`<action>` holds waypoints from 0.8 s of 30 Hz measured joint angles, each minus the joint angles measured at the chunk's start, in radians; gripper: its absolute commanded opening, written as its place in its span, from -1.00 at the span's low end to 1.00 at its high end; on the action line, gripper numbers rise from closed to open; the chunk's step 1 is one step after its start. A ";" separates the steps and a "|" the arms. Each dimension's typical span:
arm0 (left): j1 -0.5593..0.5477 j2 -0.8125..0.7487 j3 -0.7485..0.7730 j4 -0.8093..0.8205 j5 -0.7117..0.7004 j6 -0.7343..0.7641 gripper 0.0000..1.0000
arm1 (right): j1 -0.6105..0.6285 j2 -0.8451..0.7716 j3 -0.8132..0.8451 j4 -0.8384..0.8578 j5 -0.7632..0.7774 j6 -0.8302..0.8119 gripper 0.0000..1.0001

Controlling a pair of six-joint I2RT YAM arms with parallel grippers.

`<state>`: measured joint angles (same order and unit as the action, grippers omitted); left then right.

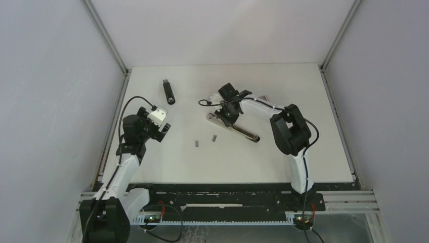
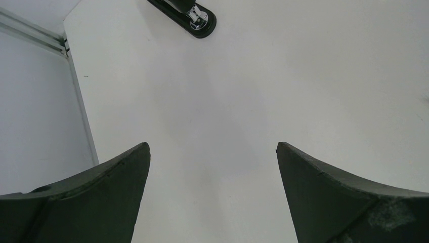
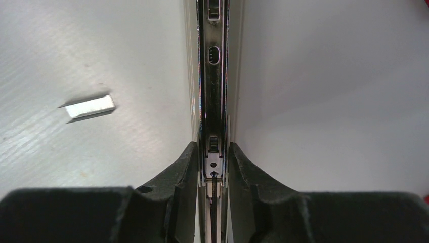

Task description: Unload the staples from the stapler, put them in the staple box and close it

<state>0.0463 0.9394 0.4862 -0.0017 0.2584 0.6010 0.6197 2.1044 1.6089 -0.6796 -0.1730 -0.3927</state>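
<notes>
1. Got the left gripper [image 2: 212,145] near-left, hanging over bare table [image 2: 303,76], jaws spread wide, nothing between them.
2. Bit farther in, mid-table: spotted two strips of staples [image 1: 197,144] lying loose, the other strip [image 1: 214,137] just to the right and slightly farther.
3. Right behind those, found the opened stapler [image 1: 242,130] lying flat, running far-left to near-right. Caught the right gripper [image 3: 212,147] clamped on its metal rail [image 3: 213,76], a finger pressed on each side.
4. Way over far-left: seeing a closed black stapler [image 1: 168,91], well apart from everything else.
</notes>
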 measured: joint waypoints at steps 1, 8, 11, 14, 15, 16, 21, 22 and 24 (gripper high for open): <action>0.000 0.003 0.000 0.000 0.000 0.000 0.99 | -0.006 0.000 -0.001 0.000 0.010 0.011 -1.00; 0.000 0.008 0.000 0.000 0.000 0.000 0.99 | -0.052 -0.018 -0.023 0.012 0.082 0.107 -1.00; 0.000 0.008 0.000 0.000 0.000 0.000 0.99 | -0.079 -0.027 -0.038 0.018 0.104 0.155 -1.00; 0.000 0.009 0.000 0.000 0.000 0.000 0.99 | -0.111 -0.035 -0.050 0.032 0.149 0.201 -1.00; 0.000 0.010 0.000 0.000 0.000 0.000 0.99 | -0.119 -0.038 -0.053 0.036 0.167 0.216 -1.00; 0.000 0.011 0.000 0.000 0.000 0.000 0.99 | -0.125 -0.039 -0.056 0.042 0.190 0.229 -1.00; 0.000 0.018 0.000 0.001 0.000 0.000 0.99 | -0.148 -0.040 -0.058 0.055 0.282 0.282 -1.00; 0.000 0.019 0.000 0.000 0.000 -0.001 0.99 | -0.151 -0.040 -0.058 0.055 0.293 0.292 -1.00; 0.000 0.020 0.000 0.001 0.000 -0.001 0.99 | -0.160 -0.040 -0.058 0.055 0.305 0.315 -1.00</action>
<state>0.0463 0.9592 0.4862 -0.0010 0.2584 0.6003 0.4599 2.0644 1.5513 -0.6250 0.1322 -0.0776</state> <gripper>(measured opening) 0.996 0.239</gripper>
